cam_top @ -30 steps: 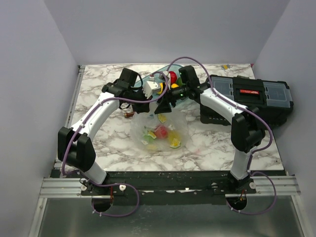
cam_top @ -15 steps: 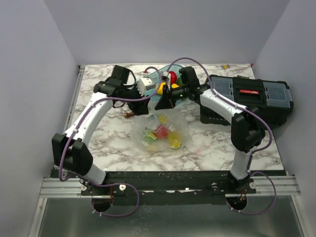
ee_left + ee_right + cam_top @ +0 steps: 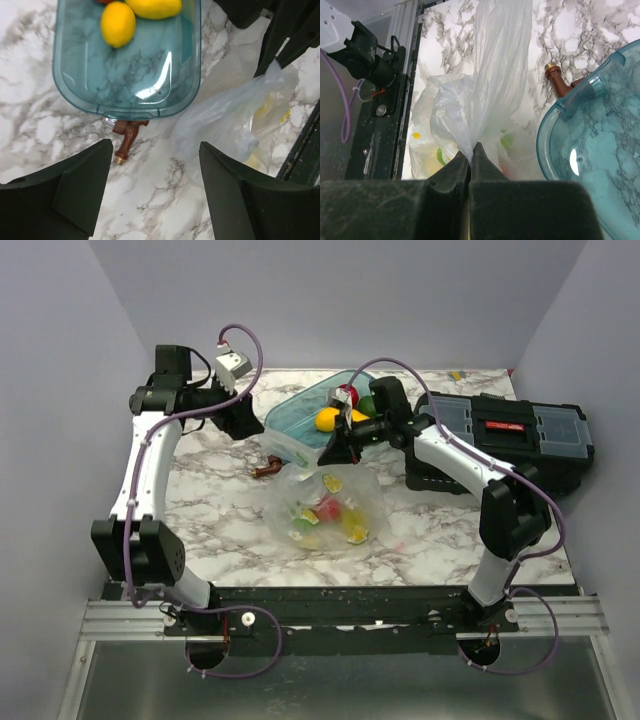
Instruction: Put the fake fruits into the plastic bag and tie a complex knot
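The plastic bag (image 3: 325, 502) lies on the marble table, holding red (image 3: 328, 506), yellow (image 3: 353, 531) and green fake fruits. My right gripper (image 3: 331, 451) is shut on the bag's gathered film (image 3: 485, 85), pinched at the fingertips (image 3: 470, 150) above the load. My left gripper (image 3: 243, 418) is open and empty, raised at the back left, away from the bag (image 3: 225, 120). Two yellow lemons (image 3: 118, 23) lie in the teal tub (image 3: 190, 60), beside a red (image 3: 347, 397) and a green fruit (image 3: 367, 405). No knot shows.
A black toolbox (image 3: 500, 435) stands at the right, beside the right arm. A small brown object (image 3: 127, 140) lies on the marble just in front of the tub. The table's front rail (image 3: 375, 125) shows past the bag.
The left gripper opened, let go of the bag and swung up and away to the back left. The right gripper shut on the bag's film and keeps it.
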Tool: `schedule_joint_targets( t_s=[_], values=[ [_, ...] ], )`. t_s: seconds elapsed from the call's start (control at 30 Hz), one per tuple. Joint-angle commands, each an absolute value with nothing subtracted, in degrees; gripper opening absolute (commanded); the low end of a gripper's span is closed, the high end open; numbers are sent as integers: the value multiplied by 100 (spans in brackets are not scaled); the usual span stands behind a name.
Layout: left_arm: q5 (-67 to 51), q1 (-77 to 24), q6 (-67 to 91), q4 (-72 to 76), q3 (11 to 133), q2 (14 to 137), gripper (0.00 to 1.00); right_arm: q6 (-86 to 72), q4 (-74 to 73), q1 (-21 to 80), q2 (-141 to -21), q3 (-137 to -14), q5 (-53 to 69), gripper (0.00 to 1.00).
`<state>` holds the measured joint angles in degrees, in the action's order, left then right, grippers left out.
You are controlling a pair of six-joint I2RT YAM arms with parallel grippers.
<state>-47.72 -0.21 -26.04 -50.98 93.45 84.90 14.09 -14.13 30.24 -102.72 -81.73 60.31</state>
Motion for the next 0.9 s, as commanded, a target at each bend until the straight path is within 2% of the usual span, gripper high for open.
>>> schedule_joint_targets(
  t_s=[0.0,0.07,0.3,0.5,0.63,0.73,0.87],
  values=[
    [-5696,105,-2782,-5857,9529,9083,72,1701,-1429,2988,-10093,-8034,6177,1],
    [-5819,105,-2700,-5783,9467,9127,70,1706,-1424,2988,-10073,-8022,6170,1],
    [-6202,105,-2743,-5839,9120,9167,53,1696,-1410,2988,-10105,-8006,6141,1],
    [-6208,45,-2408,-5546,8965,9178,29,1575,-1355,2988,-10084,-7986,6186,1],
    [-6431,18,-2274,-5410,8931,8909,17,1495,-1314,2986,-10077,-7955,6206,0],
    [-6602,-157,-2215,-5399,8921,8651,2,1432,-1246,2988,-10091,-7932,6123,1],
    [-6843,-276,-2364,-5649,8803,8254,0,1193,-1066,2971,-10163,-7929,5929,1]
  ],
)
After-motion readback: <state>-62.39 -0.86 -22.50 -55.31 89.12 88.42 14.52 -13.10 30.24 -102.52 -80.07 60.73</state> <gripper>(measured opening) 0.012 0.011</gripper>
